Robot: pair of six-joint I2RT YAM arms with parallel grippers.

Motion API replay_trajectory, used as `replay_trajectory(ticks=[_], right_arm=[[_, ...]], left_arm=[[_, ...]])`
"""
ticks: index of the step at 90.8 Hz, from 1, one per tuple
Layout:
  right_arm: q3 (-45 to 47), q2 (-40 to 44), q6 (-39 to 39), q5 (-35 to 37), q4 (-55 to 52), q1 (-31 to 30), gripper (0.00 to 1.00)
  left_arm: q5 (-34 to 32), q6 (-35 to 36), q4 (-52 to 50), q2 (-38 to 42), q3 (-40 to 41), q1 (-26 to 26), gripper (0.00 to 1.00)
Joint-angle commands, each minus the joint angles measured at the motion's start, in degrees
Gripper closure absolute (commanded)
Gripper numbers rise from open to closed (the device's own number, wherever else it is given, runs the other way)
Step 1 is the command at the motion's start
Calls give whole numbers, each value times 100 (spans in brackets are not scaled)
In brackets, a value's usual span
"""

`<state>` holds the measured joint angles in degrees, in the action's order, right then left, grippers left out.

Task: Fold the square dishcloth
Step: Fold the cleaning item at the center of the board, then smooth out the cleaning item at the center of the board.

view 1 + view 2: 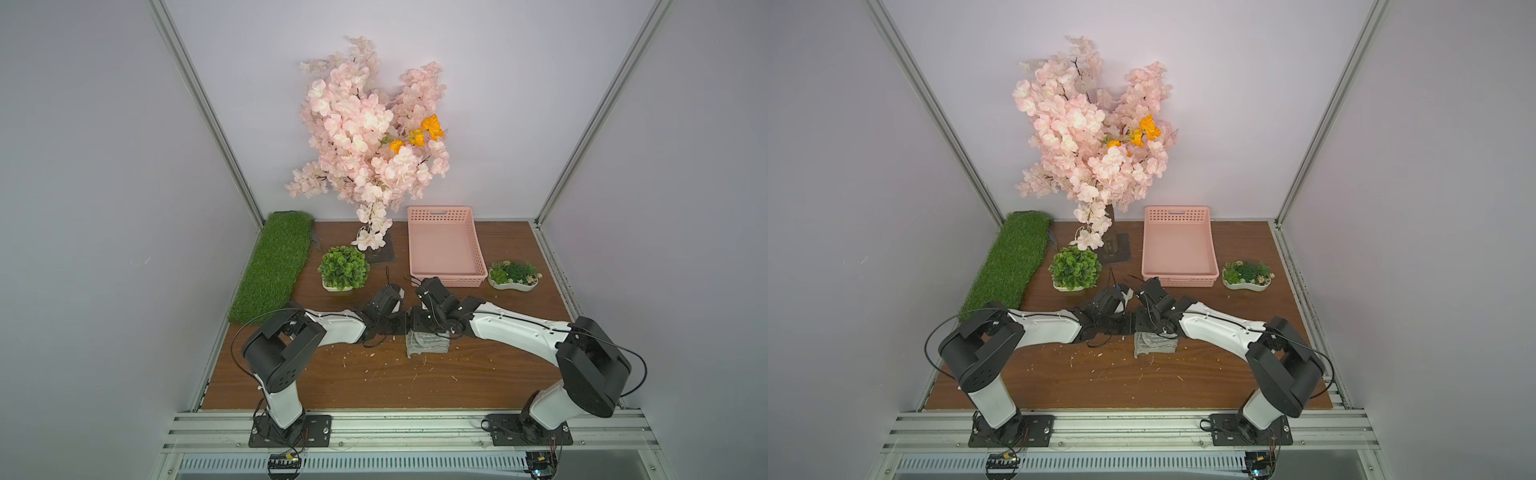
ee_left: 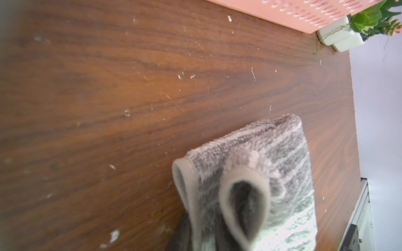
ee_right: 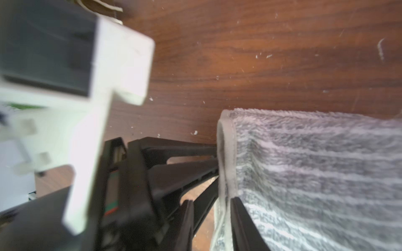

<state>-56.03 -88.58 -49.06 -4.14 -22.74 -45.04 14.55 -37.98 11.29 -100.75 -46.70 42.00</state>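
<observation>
Grey square dishcloth (image 1: 428,345) lies folded small on the table (image 1: 374,382), between both arms. Right end effector (image 3: 211,203): jaws apart, grey hem between them. Left end effector (image 3: 214,159) reaches same hem; jaws parted.

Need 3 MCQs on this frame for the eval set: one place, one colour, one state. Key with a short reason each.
1. Where is the grey white-striped fabric dishcloth relative to the pink perforated plastic basket?
A) inside it
B) on the brown wooden table, on the arm-base side of it
C) behind it

2. What colour are the few odd flowers in the pale pink artificial blossom tree?
A) blue
B) purple
C) orange

3. The dishcloth is:
A) folded into layers
B) spread flat in one layer
C) draped over the basket rim

Key:
1 B, both top views show it on bare wood short of the basket.
2 C, orange blooms sit among the pink.
3 A, both wrist views show doubled-over edges.
</observation>
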Motion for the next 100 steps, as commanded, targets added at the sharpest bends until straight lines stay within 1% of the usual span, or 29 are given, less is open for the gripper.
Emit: replay_trajectory(ticks=[1,10,22,35,43,55,66,69,92,100], right_arm=[[56,275,7,94,-96,8,73],[184,459,2,107,-77,107,75],[412,750,15,38,32,306,77],[909,1126,-34,-397,458,632,78],[1279,1322,-95,-733,772,851,82],[1843,1594,-234,-1180,1234,1172,86],[2249,1762,-348,-1374,1524,1377,90],[2326,1790,-362,-1535,1600,1411,90],[2779,1693,-485,-1877,2084,1534,91],[2875,1610,-484,-1940,2176,1550,91]], left_arm=[[-226,-74,-509,121,74,-69,72],[-424,-167,-690,300,82,-86,66],[-703,-299,-968,528,63,-101,63],[-1072,-420,-1384,761,-38,-104,63],[-1122,-341,-1436,902,-152,-98,63],[-986,-37,-1486,952,-594,-11,63],[-691,263,-1506,774,-1010,145,63],[-587,310,-1472,704,-1061,170,63],[136,544,-1129,150,-1105,283,58],[161,587,-1098,1,-1015,283,58]])
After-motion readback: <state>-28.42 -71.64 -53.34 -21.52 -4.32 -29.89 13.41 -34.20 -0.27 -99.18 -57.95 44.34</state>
